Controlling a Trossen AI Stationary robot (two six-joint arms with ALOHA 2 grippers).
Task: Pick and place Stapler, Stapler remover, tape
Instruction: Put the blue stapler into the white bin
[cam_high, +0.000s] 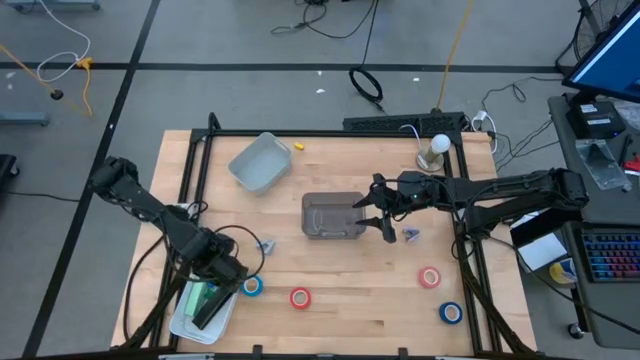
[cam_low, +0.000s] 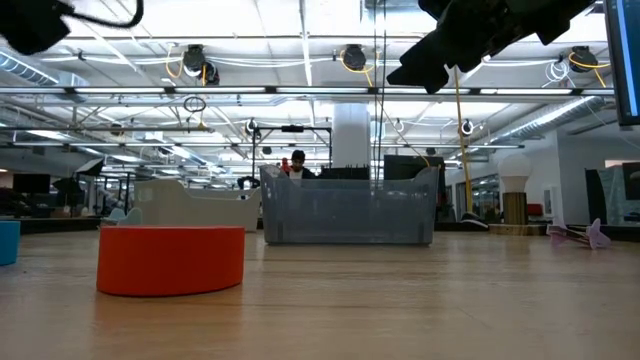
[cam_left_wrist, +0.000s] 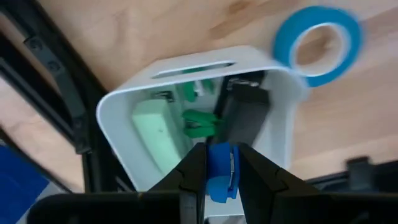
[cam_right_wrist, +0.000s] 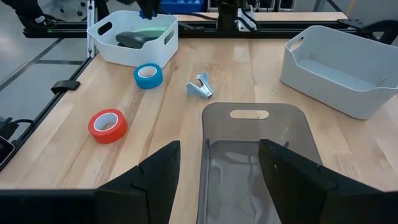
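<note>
My left gripper (cam_high: 212, 298) hangs over the white bin (cam_high: 181, 320) at the table's near left corner, shut on a small blue stapler (cam_left_wrist: 221, 174). A green stapler (cam_left_wrist: 200, 121), a pale green one (cam_left_wrist: 154, 127) and a dark one (cam_left_wrist: 244, 112) lie in that bin (cam_left_wrist: 124, 99). My right gripper (cam_high: 380, 216) is open above the right end of the grey bin (cam_high: 330, 215), touching nothing. Tape rolls lie flat on the wood: blue (cam_high: 252, 287), red (cam_high: 300, 297), red (cam_high: 429, 277), blue (cam_high: 451, 313). A pale blue stapler remover (cam_high: 265, 245) and a purple one (cam_high: 411, 235) lie on the table. My left gripper pinches the blue stapler between its two fingers (cam_left_wrist: 194, 168), which come from above and point down into the white bin. The stapler is lifted clear, above the staplers in the bin. Which part of it the fingers are on cannot be told.
A pale blue-grey bin (cam_high: 260, 162) sits tilted toward the far left. A lamp with a white bulb (cam_high: 437, 148) stands at the far right corner. A black frame (cam_high: 330, 133) borders the table. Bare wood lies between the tape rolls along the near edge.
</note>
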